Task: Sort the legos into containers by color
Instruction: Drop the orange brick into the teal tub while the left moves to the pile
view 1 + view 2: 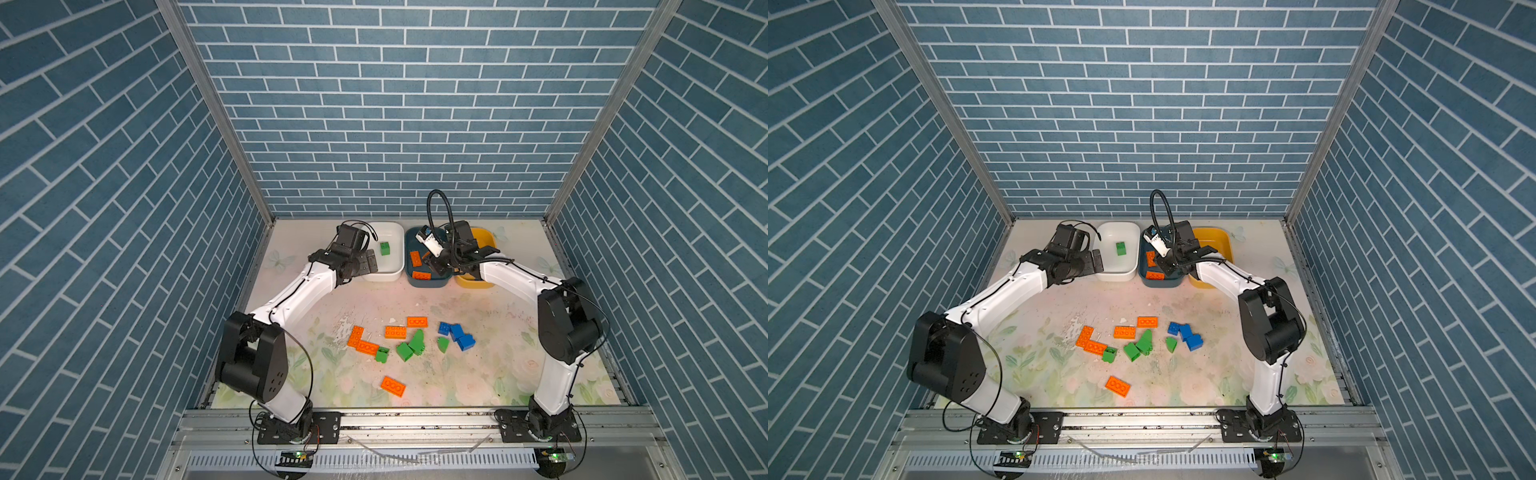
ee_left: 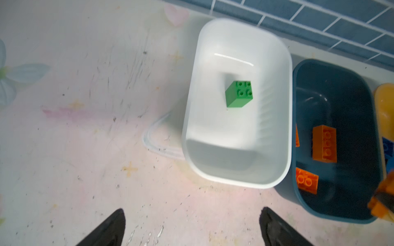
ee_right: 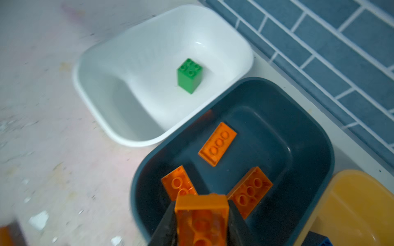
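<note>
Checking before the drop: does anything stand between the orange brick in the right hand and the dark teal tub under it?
Nothing visible does. The right hand holds the orange brick over the dark teal tub. Three loose orange bricks lie on its floor, two close beneath, so it may land on them.

We see a green brick in the white tub, orange plates in the dark teal tub, upper centre; blue brick-pattern walls.

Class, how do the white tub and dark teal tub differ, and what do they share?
The white tub holds one green block; the dark teal tub holds three orange plates. The right gripper, shut on a fourth plate, hangs over the teal tub, not the white one. Both are rounded rectangles.
</note>
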Tool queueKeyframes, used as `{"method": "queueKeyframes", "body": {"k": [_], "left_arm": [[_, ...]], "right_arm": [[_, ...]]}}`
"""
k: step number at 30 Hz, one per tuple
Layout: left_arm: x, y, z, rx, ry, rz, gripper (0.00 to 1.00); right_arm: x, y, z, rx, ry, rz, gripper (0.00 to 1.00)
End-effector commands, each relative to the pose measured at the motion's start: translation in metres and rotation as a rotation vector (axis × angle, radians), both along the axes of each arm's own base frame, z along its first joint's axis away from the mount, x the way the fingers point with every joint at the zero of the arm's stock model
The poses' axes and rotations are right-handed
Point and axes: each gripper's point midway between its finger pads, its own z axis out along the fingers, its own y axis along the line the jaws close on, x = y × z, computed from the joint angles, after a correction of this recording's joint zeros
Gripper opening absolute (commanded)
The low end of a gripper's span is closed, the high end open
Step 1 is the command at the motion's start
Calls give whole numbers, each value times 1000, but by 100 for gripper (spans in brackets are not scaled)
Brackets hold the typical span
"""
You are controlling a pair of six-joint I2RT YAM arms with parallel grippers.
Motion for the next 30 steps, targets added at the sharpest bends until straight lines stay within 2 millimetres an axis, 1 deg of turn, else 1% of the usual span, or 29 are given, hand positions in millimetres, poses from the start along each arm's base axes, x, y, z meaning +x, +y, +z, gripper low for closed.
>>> {"method": "queueKeyframes", "body": {"k": [1, 3, 5, 6, 7, 8, 11, 14, 17, 18, 22, 25, 26, 28, 30], "left_arm": [[-22, 4, -9, -53, 47, 29, 99], [-34, 4, -15, -79, 71, 35, 99], [-45, -1, -20, -111, 93, 15, 99], [-50, -4, -22, -117, 104, 2, 99], [-56, -7, -23, -119, 112, -12, 99], [-62, -9, -24, -112, 121, -30, 99], [-81, -19, -28, -87, 157, -127, 99], [-102, -29, -30, -56, 181, -240, 99], [-128, -29, -36, -13, 228, -288, 99], [-136, -29, -39, -5, 246, -295, 99], [-175, -38, -57, 18, 325, -325, 91], [-201, -51, -70, 15, 368, -360, 83], [-209, -56, -74, 14, 386, -373, 81], [-224, -63, -82, 20, 421, -406, 81], [-235, -66, -90, 49, 445, -434, 76]], "right_arm": [[44, 1, 9, 48, -21, -179, 30], [62, -1, 0, 20, -24, -233, 31], [82, -6, -8, 2, -5, -303, 32], [88, -6, -13, -2, 15, -327, 33], [94, -5, -21, -9, 41, -343, 36], [97, -2, -24, -12, 58, -349, 38], [101, 6, -18, 32, 90, -365, 49], [98, 11, -3, 89, 81, -355, 59], [89, 13, 9, 128, 46, -341, 71], [86, 12, 24, 154, 20, -340, 74], [70, 4, 40, 215, -41, -362, 84], [60, -4, 52, 277, -90, -408, 99], [57, -8, 53, 294, -98, -426, 99], [52, -14, 56, 313, -112, -445, 99], [47, -20, 58, 316, -130, -449, 99]]}}
